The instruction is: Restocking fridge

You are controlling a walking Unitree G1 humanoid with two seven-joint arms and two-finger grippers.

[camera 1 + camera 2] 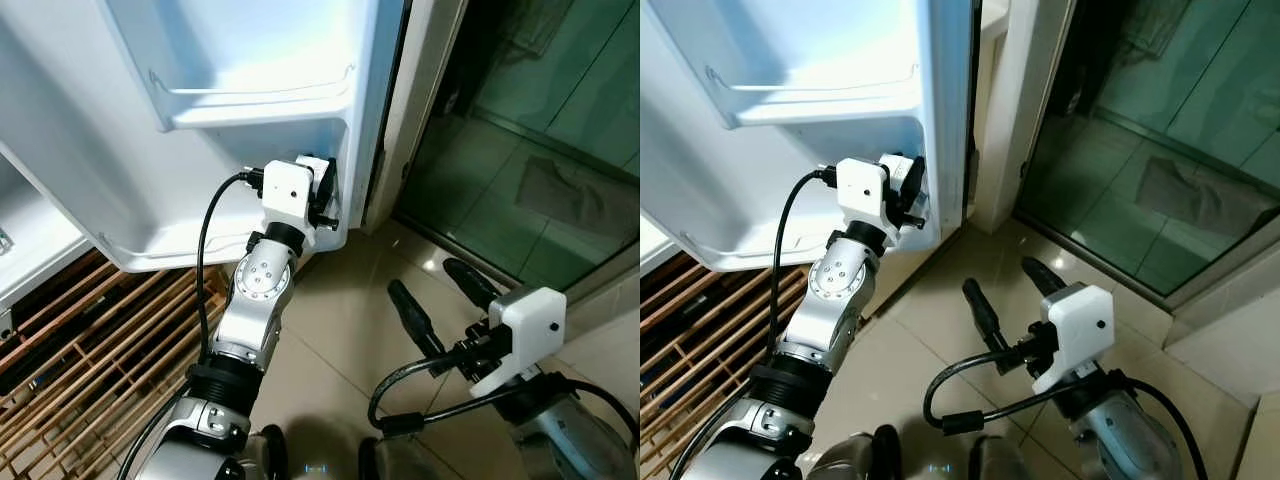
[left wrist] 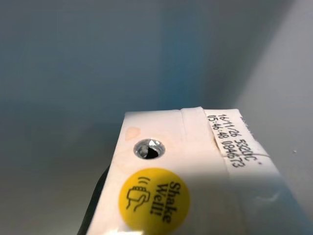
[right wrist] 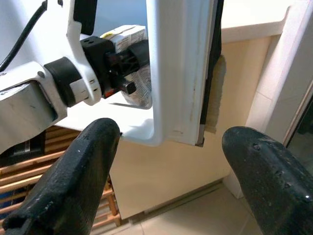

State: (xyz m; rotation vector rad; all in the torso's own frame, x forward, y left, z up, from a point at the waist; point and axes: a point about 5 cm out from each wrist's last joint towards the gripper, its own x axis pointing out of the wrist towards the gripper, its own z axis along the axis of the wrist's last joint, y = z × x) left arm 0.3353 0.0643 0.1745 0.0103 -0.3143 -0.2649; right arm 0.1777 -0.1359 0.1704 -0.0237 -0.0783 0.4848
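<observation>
Carton (image 2: 176,181) upright, top facing the wrist camera, gripped by left fingers (image 3: 128,58); right fingers (image 1: 420,318) spread.

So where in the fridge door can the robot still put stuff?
The upper door shelf looks bare along its whole rail. The bottom door shelf is free on its inner side; its outer corner is crowded, where the left gripper holds a carton. The right gripper hangs open over tiled floor.

home kitchen | open fridge door (image 1: 250,130) | tiled floor (image 1: 340,330) | wooden rack (image 1: 80,340) | glass door (image 1: 540,130)
</observation>
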